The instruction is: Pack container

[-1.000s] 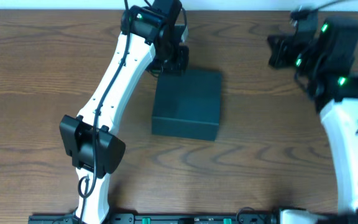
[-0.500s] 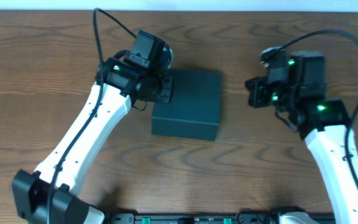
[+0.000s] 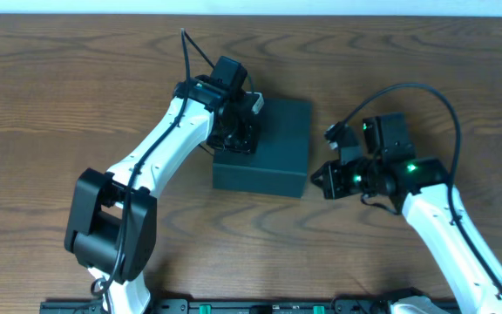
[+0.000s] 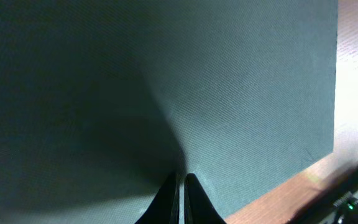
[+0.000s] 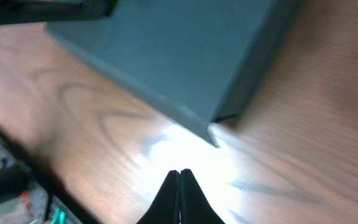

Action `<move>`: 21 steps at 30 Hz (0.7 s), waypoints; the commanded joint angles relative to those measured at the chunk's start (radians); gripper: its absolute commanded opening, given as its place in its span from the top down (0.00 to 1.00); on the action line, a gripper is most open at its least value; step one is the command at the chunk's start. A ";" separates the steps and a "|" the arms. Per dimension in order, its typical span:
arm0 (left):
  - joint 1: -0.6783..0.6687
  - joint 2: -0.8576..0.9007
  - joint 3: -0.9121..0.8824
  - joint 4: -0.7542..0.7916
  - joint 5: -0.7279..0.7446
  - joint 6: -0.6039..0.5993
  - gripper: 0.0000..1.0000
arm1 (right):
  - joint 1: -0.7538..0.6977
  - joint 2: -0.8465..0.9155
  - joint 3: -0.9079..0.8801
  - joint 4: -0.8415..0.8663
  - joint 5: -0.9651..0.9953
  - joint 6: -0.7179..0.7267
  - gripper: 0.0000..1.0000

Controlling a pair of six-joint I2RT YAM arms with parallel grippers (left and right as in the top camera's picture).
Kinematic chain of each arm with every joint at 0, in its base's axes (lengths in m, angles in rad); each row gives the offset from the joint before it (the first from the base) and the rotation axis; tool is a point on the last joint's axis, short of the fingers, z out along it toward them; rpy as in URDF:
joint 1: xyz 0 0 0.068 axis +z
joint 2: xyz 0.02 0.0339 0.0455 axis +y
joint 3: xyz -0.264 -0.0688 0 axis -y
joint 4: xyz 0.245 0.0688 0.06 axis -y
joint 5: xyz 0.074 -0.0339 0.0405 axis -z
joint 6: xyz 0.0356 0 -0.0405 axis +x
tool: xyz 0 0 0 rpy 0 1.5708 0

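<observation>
Container, a dark teal square box with its lid down, sits in the middle of the desk. We judge the step in hand to be pressing the lid flat. To do it well, we would push straight down near the left edge and brace the right side so the box cannot slide. Our left end effector hovers over the lid, fingers nearly together and gripping nothing; we cannot tell if it touches. Our right end effector is closed and empty, just beside the box's right front corner.
</observation>
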 commanded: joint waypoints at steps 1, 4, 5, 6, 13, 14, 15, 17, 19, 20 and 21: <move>-0.002 0.005 -0.002 -0.003 0.045 0.022 0.94 | 0.045 -0.004 -0.073 0.048 -0.122 0.014 0.98; -0.002 0.006 -0.005 -0.002 0.043 0.031 0.94 | 0.095 -0.004 -0.171 0.192 -0.122 0.131 0.98; -0.002 0.006 -0.009 0.000 0.042 0.036 0.94 | 0.107 -0.004 -0.198 0.239 -0.121 0.167 0.98; -0.002 0.006 -0.013 0.001 0.041 0.036 0.94 | 0.119 -0.004 -0.231 0.298 -0.121 0.207 0.98; -0.002 0.006 -0.064 0.033 0.041 0.035 0.94 | 0.211 -0.004 -0.428 0.652 0.028 0.529 0.98; -0.002 0.006 -0.067 0.035 0.041 0.035 0.94 | 0.225 -0.004 -0.439 0.673 0.051 0.553 0.98; -0.002 0.006 -0.069 0.036 0.041 0.035 0.94 | 0.245 -0.004 -0.452 0.695 0.085 0.592 0.98; -0.002 0.006 -0.070 0.036 0.032 0.036 0.94 | 0.281 -0.004 -0.460 0.704 0.162 0.648 0.98; -0.002 0.006 -0.071 0.036 0.029 0.035 0.94 | 0.317 -0.004 -0.460 0.708 0.243 0.690 0.98; -0.002 0.006 -0.071 0.036 0.029 0.036 0.94 | 0.339 -0.004 -0.460 0.719 0.279 0.708 0.98; -0.002 0.006 -0.071 0.035 0.029 0.035 0.94 | 0.355 -0.003 -0.460 0.732 0.304 0.724 0.98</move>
